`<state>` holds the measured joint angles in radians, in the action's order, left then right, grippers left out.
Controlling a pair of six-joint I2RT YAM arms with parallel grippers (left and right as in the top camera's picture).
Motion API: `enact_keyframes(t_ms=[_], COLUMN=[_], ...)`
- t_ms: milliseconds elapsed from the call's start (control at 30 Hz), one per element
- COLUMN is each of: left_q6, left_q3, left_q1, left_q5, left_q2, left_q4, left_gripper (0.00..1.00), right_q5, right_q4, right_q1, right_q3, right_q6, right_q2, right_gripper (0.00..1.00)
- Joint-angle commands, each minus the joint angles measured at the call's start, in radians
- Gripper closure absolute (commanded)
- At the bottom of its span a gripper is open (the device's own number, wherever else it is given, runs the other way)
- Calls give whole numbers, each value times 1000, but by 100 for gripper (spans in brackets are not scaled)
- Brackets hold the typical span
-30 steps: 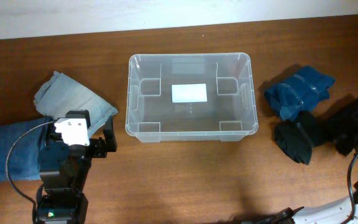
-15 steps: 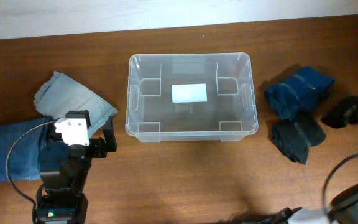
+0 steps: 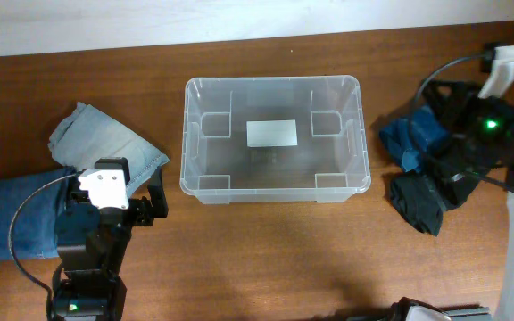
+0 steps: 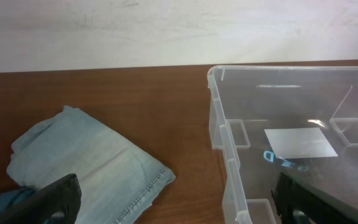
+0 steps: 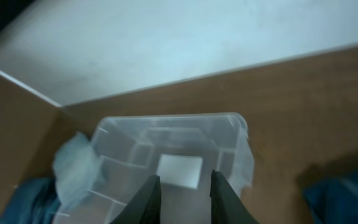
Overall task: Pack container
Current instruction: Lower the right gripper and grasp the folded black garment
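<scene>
From overhead, the container (image 3: 273, 82) is seen at the centre of the desk (image 3: 266, 259), with jeans (image 3: 105, 144) at 9 o'clock and dark clothes (image 3: 413, 143) at 3 o'clock. In the left wrist view, the left gripper (image 4: 176, 180) is seen wide and empty, the container at 3 o'clock. In the right wrist view, the right gripper (image 5: 185, 176) is seen narrowly parted and empty, the container beyond it.

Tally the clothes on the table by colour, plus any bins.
Light blue denim: 1
Mid-blue denim: 1
Dark blue garment: 1
Black garment: 1 visible; the right arm may hide more
Clear container: 1
Total: 5
</scene>
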<state>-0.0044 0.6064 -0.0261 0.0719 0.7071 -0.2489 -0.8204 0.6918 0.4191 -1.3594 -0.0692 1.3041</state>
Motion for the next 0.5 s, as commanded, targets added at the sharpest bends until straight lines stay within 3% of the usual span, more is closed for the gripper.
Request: enact_keyframes(t_ms=[0, 33, 67, 267, 333, 367, 467], left_q6=[-2, -2, -2, -2, -2, -2, -2], left_q3=[24, 24, 24, 24, 24, 24, 24], left_q1=[-3, -3, -3, -3, -3, -3, -3], left_q5=[11, 10, 11, 10, 10, 10, 10], left_q2=[0, 0, 0, 1, 1, 1, 1], left_q4=[-6, -8, -9, -14, -14, -14, -14], left_gripper=[0, 1, 1, 1, 1, 1, 0], right_q5=[253, 300, 335, 588, 630, 645, 656], right_q4=[61, 85, 105, 236, 272, 283, 300], right_q1=[0, 21, 42, 183, 198, 198, 196], right_q3=[-2, -2, -2, -2, -2, -2, -2], right_q6=[12, 11, 12, 8, 8, 8, 8], right_q2=[8, 8, 8, 46, 89, 111, 195], right_gripper=[73, 59, 51, 20, 14, 3, 1])
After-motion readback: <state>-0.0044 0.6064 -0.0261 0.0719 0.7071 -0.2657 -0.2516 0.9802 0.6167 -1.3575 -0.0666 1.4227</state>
